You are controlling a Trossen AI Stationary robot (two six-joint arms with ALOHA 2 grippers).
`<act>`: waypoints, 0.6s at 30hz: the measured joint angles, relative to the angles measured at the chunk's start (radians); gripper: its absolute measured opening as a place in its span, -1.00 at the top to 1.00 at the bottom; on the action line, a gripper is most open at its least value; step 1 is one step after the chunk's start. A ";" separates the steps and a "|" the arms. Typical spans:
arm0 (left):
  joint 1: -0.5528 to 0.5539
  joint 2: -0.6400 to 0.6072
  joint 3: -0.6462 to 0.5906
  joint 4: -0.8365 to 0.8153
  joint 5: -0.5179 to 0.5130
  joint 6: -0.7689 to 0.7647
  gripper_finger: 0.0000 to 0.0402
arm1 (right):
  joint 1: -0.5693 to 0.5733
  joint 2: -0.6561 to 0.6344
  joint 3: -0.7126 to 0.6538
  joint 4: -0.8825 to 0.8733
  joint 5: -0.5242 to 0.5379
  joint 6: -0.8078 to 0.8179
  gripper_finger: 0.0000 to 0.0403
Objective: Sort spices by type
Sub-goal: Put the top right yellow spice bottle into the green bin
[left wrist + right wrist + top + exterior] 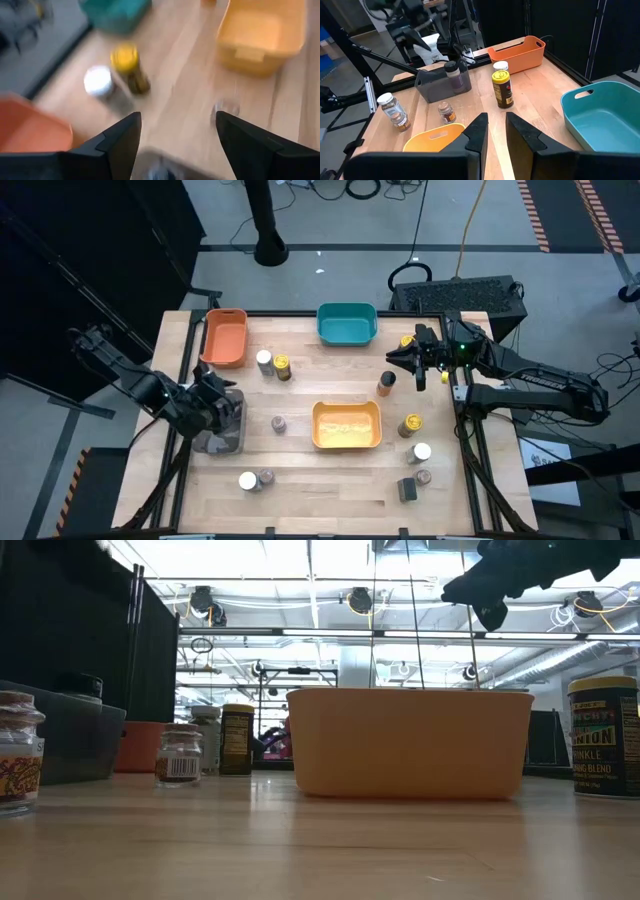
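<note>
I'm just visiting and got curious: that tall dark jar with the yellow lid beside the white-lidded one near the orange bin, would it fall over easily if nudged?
Probably, if pushed high up: the yellow-lidded jar stands upright, tall and narrow, so it looks tippy. Once down, its round body would likely roll across the wooden table. Its fall could also knock the white-lidded jar standing close beside it.

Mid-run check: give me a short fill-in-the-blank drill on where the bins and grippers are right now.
1. The left gripper hovers over the ____ bin, with its fingers apart.
2. The white-lidded jar and the yellow-lidded jar stand between the orange bin and the ____ bin.
3. The right gripper, fingers nearly together, holds ____.
4. In the high view the yellow bin contains ____ jars.

Missing words: grey; teal; nothing; no
</note>
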State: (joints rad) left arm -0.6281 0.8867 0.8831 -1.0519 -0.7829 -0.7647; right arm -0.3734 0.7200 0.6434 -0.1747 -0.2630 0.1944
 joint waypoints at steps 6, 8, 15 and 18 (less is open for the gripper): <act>0.000 0.001 0.009 0.236 -0.126 0.307 -0.31 | 0.000 0.000 0.000 0.000 0.000 0.000 0.74; 0.000 0.008 0.009 0.320 -0.105 0.418 -0.31 | 0.000 0.000 0.000 -0.001 0.000 0.006 0.74; 0.007 0.026 -0.030 0.534 0.022 0.757 -0.31 | 0.000 0.005 0.000 0.080 0.001 0.040 0.74; 0.040 0.025 -0.077 0.614 0.023 0.829 -0.31 | 0.000 0.008 0.001 0.173 0.105 0.142 0.74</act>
State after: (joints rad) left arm -0.5886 0.9120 0.8063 -0.4380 -0.7597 0.0642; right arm -0.3733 0.7280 0.6446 -0.0014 -0.1579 0.3361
